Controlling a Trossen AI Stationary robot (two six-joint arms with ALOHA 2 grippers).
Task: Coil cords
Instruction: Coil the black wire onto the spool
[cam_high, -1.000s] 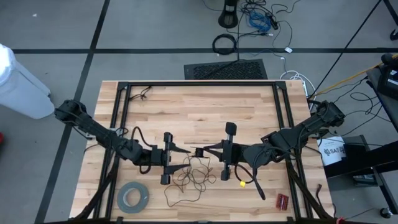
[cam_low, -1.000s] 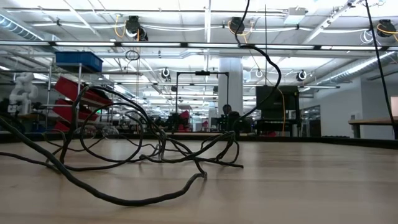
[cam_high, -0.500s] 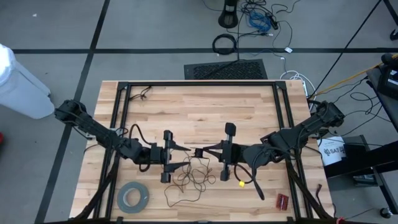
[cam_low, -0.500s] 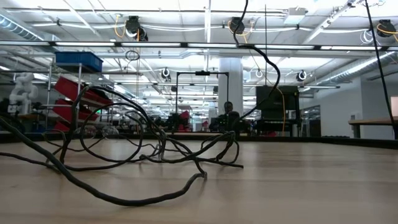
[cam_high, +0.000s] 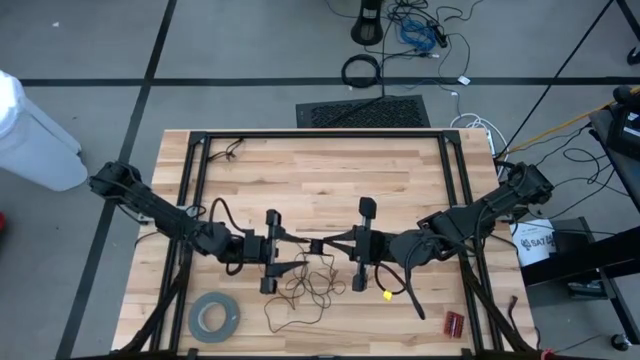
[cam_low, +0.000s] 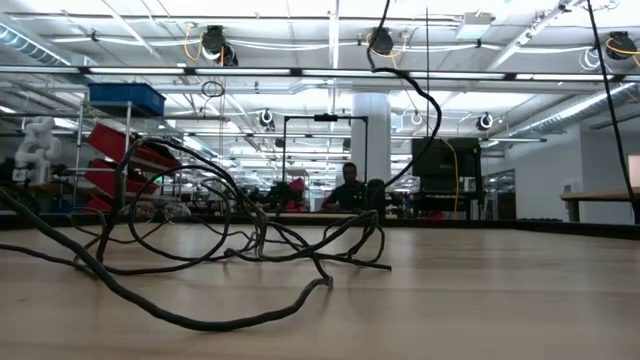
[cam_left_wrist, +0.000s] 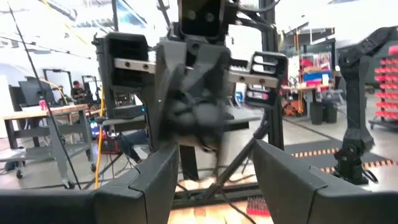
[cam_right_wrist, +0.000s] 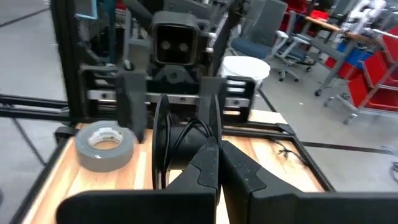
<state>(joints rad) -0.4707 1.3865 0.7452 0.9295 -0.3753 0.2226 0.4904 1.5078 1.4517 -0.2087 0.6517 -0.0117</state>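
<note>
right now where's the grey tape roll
In the high view the grey tape roll lies flat near the table's front-left corner, below the left pincer and left of the loose cord.

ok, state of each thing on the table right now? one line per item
cord: uncoiled, loose tangle on the wood between the two arms.
left gripper: fingers open, facing the right gripper over the tangle; whether anything sits between them is unclear.
right gripper: fingers shut; what it holds cannot be made out.
tape roll: lying flat near the front left corner, untouched.
small red object: lying by the front right edge.
</note>
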